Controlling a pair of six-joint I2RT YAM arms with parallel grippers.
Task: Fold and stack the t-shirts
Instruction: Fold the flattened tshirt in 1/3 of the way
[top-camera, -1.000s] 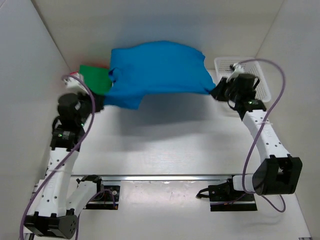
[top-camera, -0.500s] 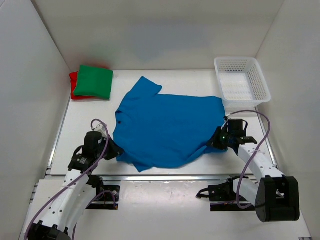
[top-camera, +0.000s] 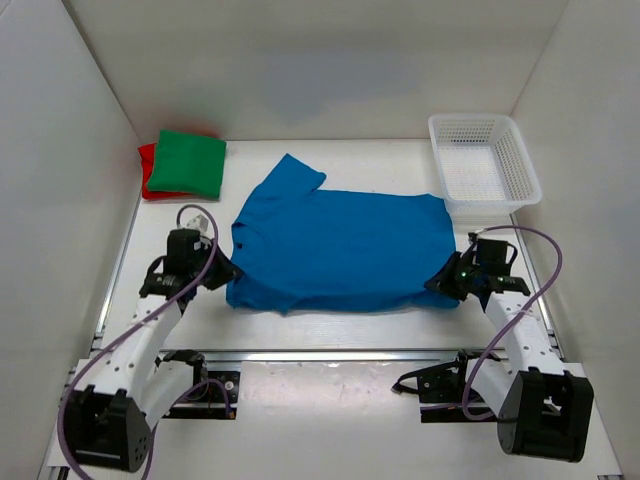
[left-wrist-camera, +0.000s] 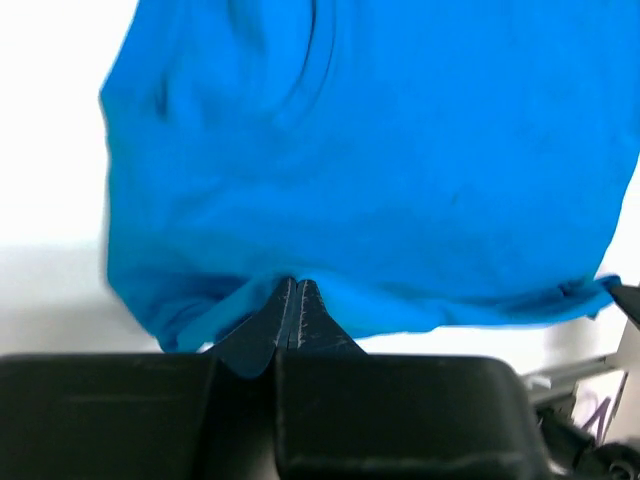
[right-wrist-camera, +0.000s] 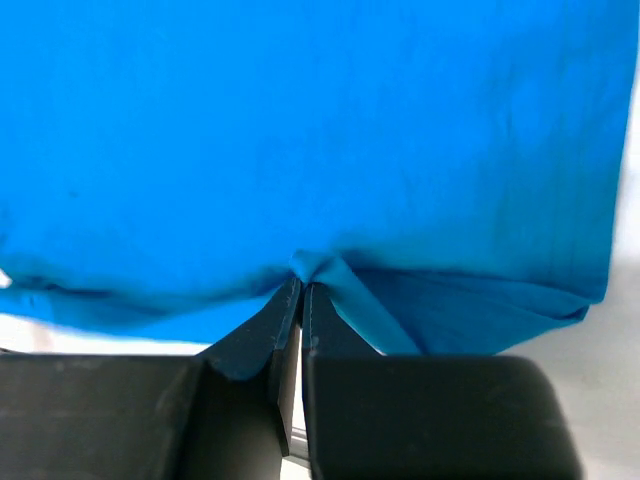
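Far left corner: a green folded cloth shirt pad (top-camera: 186, 162) sits on top of a red folded cloth shirt pad (top-camera: 147, 158), with the red peeking out along the left edge. Next over is the left gripper (top-camera: 222, 272), low on the white table (top-camera: 330, 330), its fingers pressed tight on a pinch of the bright blue cloth t-shirt (top-camera: 340, 250) at its left edge. The blue shirt lies spread flat across mid-table, one sleeve pointing to the back. At its near right corner the right gripper (top-camera: 443, 280) is clamped just as tight on a fold of cloth. Far right, the white plastic mesh basket (top-camera: 470, 118) stands just beside the shirt's far right corner.
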